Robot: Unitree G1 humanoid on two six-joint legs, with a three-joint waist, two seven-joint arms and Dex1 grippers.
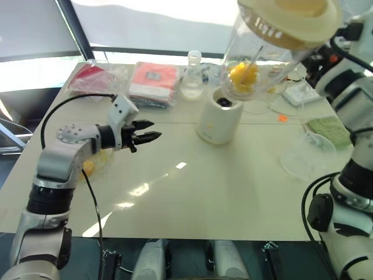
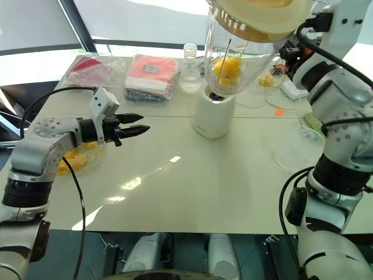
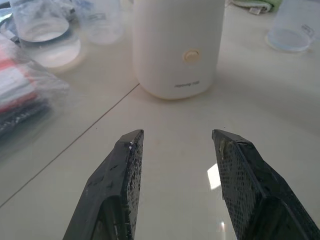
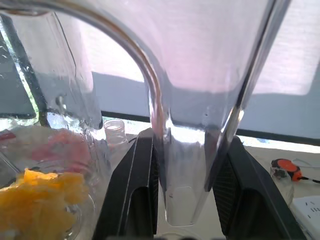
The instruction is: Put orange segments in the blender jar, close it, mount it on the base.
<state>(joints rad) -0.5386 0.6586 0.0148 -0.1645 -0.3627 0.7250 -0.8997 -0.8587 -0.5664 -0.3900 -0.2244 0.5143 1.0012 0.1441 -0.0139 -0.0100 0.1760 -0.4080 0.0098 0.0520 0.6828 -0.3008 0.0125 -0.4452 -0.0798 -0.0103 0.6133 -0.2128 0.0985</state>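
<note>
At my nine o'clock a shallow glass bowl (image 2: 78,157) holds orange pieces, half hidden behind my left arm. Above it my left gripper (image 1: 150,132) hovers over bare table (image 1: 192,192), fingers spread to a moderate gap and holding nothing; its wrist camera looks between them straight at the base (image 3: 177,47), where a small round button and faint lettering show that the head views do not give.

At eleven o'clock lie two plastic-wrapped packs, one red (image 1: 93,76), one pink-orange (image 1: 154,81), contents unreadable. Just right of them stands a small clear glass bottle (image 1: 193,76), partly filled with clear liquid.

At twelve o'clock the cream-white base stands with its dark socket open upward. The blender jar (image 2: 245,55) hangs tilted in the air just above it, not seated, with its cream lid (image 2: 262,14) on and partly cut off by the frame's top edge. The orange segments (image 2: 227,69) lie heaped in the jar's narrow bottom.

My right gripper (image 4: 182,195) is clamped on the jar's clear handle (image 4: 187,165), seen in its wrist camera; in the head views the jar and arm hide it.

At two o'clock a small glass dish (image 2: 267,80) holds a few orange bits, hard to make out. At three o'clock sits an empty clear bowl (image 1: 309,153).
</note>
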